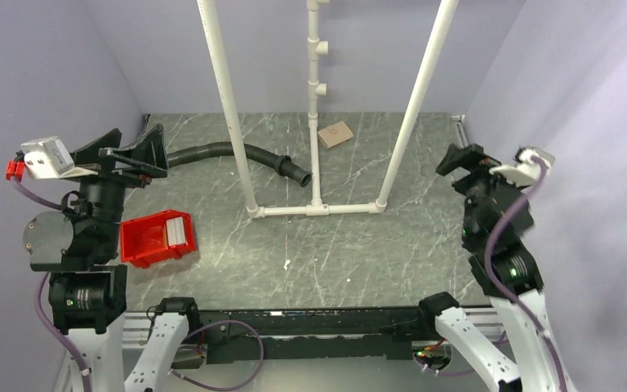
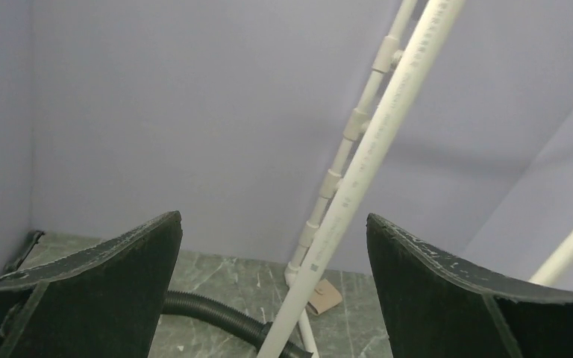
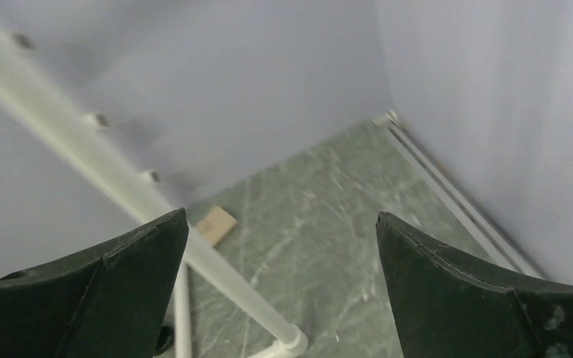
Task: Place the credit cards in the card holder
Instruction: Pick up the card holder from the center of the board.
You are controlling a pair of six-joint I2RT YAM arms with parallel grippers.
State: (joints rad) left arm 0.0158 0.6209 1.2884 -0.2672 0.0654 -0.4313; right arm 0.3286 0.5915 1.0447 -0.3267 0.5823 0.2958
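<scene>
1. your left gripper (image 2: 272,224) is wide open and holds nothing. your right gripper (image 3: 280,224) is wide open too, with nothing in it.
2. the credit cards (image 1: 178,231) sit as a pale stack at one end of the red bin (image 1: 143,245). the bin is under your left gripper and back toward that arm's base. the left wrist camera does not see it, because the gripper points up and away.
3. the stack's long side seems to run away from you, but it is small, so check it as you get close.
4. your left gripper is much nearer to the cards. your right gripper is well apart from them, so i think the left arm should get them.
5. to reach them, i think you must tip the left gripper down and pull it back.
6. the card holder (image 1: 335,133) lies flat and closed on the table. it is far ahead of your left gripper and a bit to its right, past the white pipe frame (image 1: 318,209).
7. from your right gripper, the holder is ahead and to its left, and a bit nearer than it is to the left one.
</scene>
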